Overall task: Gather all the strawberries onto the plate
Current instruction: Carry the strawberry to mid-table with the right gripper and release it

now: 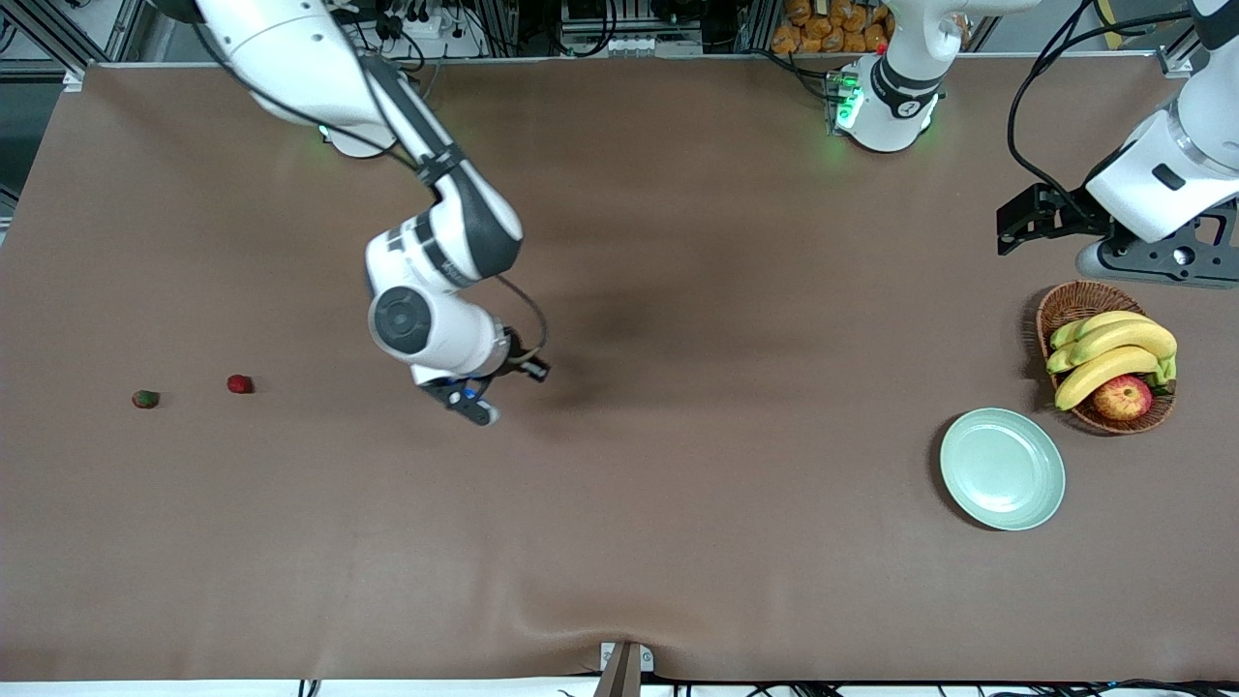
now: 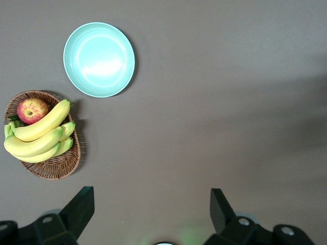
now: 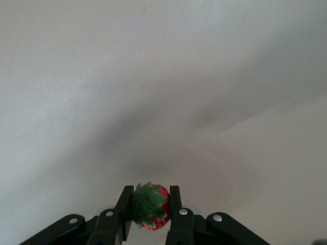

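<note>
My right gripper (image 1: pixel 474 395) is shut on a red strawberry (image 3: pixel 152 206) with a green cap and holds it above the bare middle of the table. In the front view that berry is hidden by the hand. Two more strawberries lie on the table toward the right arm's end: a red one (image 1: pixel 239 384) and one showing mostly its green cap (image 1: pixel 145 398). The pale mint-green plate (image 1: pixel 1002 469) lies empty toward the left arm's end and also shows in the left wrist view (image 2: pixel 99 59). My left gripper (image 1: pixel 1018 227) is open and empty (image 2: pixel 152 201), waiting above the table by the basket.
A brown wicker basket (image 1: pixel 1065 302) with bananas (image 1: pixel 1113 353) and a red-yellow apple (image 1: pixel 1123 397) stands beside the plate, slightly farther from the front camera; it also shows in the left wrist view (image 2: pixel 51 171). The brown table's edge runs along the bottom.
</note>
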Robot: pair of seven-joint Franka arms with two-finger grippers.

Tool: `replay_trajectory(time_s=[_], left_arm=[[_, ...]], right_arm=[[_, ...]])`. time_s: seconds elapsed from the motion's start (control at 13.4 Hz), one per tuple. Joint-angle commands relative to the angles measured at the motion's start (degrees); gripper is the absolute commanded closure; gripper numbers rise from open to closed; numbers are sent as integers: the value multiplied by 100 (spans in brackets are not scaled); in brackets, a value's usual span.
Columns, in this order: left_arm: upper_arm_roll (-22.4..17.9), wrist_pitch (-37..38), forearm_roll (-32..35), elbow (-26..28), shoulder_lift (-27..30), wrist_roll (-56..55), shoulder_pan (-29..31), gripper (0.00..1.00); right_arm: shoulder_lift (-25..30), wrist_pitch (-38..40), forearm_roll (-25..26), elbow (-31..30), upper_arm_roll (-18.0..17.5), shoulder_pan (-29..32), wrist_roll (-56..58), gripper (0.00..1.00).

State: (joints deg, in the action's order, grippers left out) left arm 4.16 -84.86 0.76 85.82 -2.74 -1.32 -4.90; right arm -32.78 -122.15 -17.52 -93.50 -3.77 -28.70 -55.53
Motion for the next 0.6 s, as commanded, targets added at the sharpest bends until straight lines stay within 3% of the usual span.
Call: replay_trajectory(time_s=[0.0, 0.52], left_arm=[[-20, 66, -76, -39, -24, -96, -11, 0], [-20, 66, -76, -30, -156, -44, 15, 0]], right_arm=[[-483, -80, -77, 551, 78, -556, -799, 100], [-1107, -731, -41, 780, 104, -1419, -1452, 100]])
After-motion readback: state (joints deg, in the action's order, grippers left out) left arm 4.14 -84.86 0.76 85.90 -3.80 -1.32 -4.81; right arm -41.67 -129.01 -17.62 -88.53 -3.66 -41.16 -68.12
